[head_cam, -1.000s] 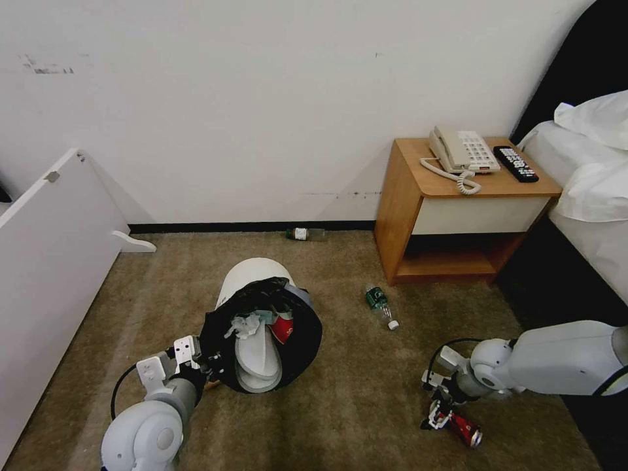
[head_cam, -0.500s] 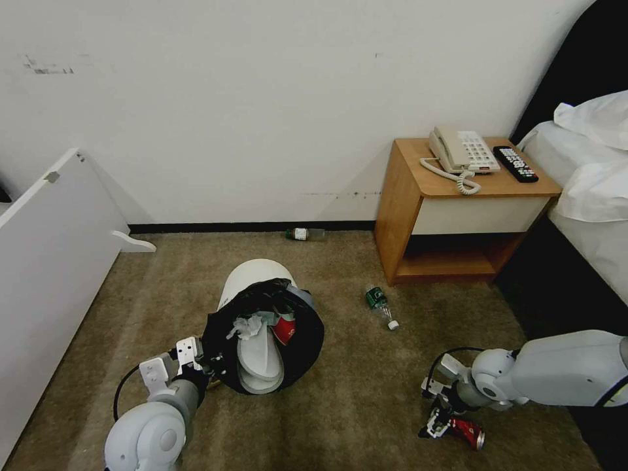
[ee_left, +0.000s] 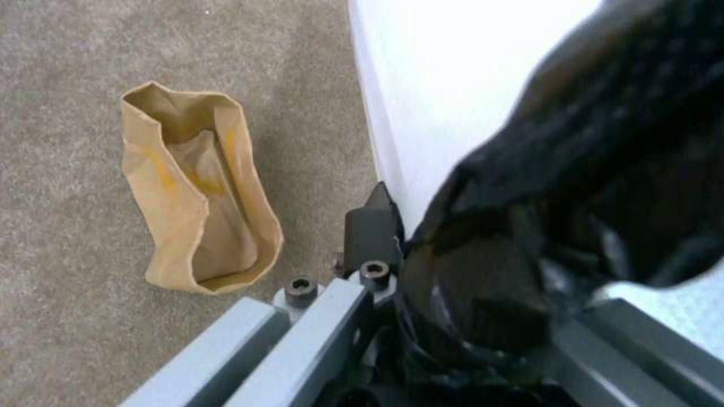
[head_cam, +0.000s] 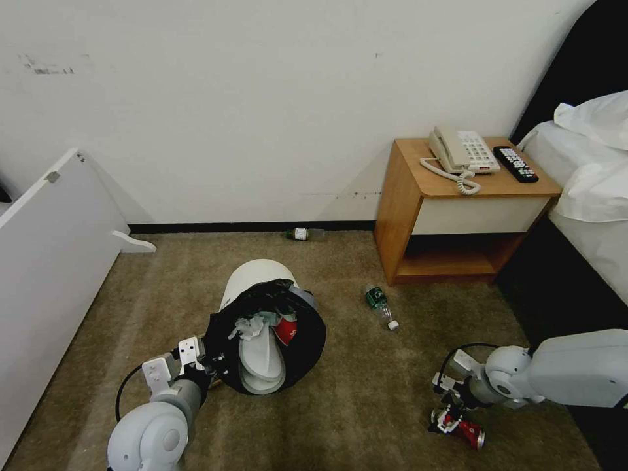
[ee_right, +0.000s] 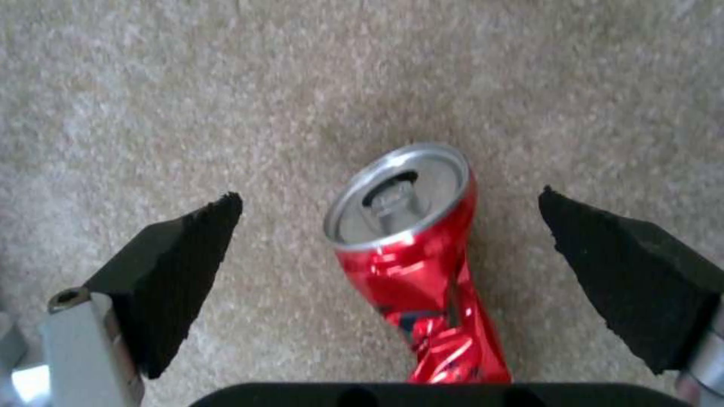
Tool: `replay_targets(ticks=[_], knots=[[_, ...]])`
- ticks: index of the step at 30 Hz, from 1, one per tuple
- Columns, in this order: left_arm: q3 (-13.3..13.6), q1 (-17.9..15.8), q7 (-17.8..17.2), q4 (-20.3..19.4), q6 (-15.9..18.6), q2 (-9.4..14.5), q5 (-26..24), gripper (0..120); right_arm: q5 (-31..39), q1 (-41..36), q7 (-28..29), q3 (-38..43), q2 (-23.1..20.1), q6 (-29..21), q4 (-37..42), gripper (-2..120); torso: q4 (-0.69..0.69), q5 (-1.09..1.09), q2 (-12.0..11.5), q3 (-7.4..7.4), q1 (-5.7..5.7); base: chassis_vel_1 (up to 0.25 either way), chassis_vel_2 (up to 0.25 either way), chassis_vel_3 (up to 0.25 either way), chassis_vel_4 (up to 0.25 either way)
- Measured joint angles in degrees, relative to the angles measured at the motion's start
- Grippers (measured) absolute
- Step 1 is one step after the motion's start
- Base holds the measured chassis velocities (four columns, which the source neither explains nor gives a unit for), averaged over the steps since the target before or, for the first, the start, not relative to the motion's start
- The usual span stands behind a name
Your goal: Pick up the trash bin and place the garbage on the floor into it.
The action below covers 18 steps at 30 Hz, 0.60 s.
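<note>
While the left gripper (head_cam: 196, 364) stays out of the action low on the robot's left, clamped on the black-bagged rim of the trash bin (head_cam: 252, 278), the right gripper (head_cam: 450, 418) hangs low over a crushed red can (head_cam: 470, 433) on the floor (head_cam: 366, 392). The bin is tipped so its mouth faces the camera, and inside lie white slippers (head_cam: 260, 360), a white tissue (head_cam: 247, 327) and a red packet (head_cam: 285, 329). From the left wrist, a dark finger (ee_left: 371, 229) presses against the black bag (ee_left: 573, 186) where it folds over the white wall, and a brown paper bag (ee_left: 198, 192) lies open on the carpet just beside the bin. From the right wrist, the two black pads (ee_right: 173, 271) stand wide apart with the can (ee_right: 411, 249) between them, touching neither (its silver top points away from the wrist). A green-labelled bottle (head_cam: 380, 305) lies on the carpet between the bin and a wooden nightstand (head_cam: 405, 196); another bottle (head_cam: 304, 233) rests against the wall's base. A telephone (head_cam: 462, 152) and a remote control (head_cam: 515, 163) sit on the nightstand.
</note>
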Motion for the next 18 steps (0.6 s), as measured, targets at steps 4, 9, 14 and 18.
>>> replay_targets(ticks=[4, 9, 14, 18], knots=[[0.15, -0.09, 0.0, 0.12, -0.02, -0.14, 0.17, 0, -0.24, 0.07, 0.0, -0.26, 0.4, 0.0, 0.22, 100, 0.0, 0.0, 0.0, 0.0, 0.0, 0.0, 0.0, 0.0, 0.0], [0.26, -0.19, 0.03, 0.41, -0.06, -0.38, 0.47, 0, -0.44, -0.59, 0.15, -0.28, 0.49, -0.02, 0.38, 100, 0.0, 0.0, 0.0, 0.0, 0.0, 0.0, 0.0, 0.0, 0.0], [0.24, -0.27, 0.09, 0.71, -0.13, -0.53, 0.62, 0, -0.71, -1.58, 0.48, 0.08, 0.02, 0.05, 0.06, 100, 0.0, 0.0, 0.0, 0.0, 0.0, 0.0, 0.0, 0.0, 0.0], [0.13, -0.35, 0.12, 0.97, -0.15, -0.64, 0.64, 0, -1.33, -2.56, 0.81, 0.34, -0.66, 0.01, -0.43, 100, 0.0, -0.01, 0.0, 0.0, 0.0, 0.0, 0.0, 0.0, 0.0]])
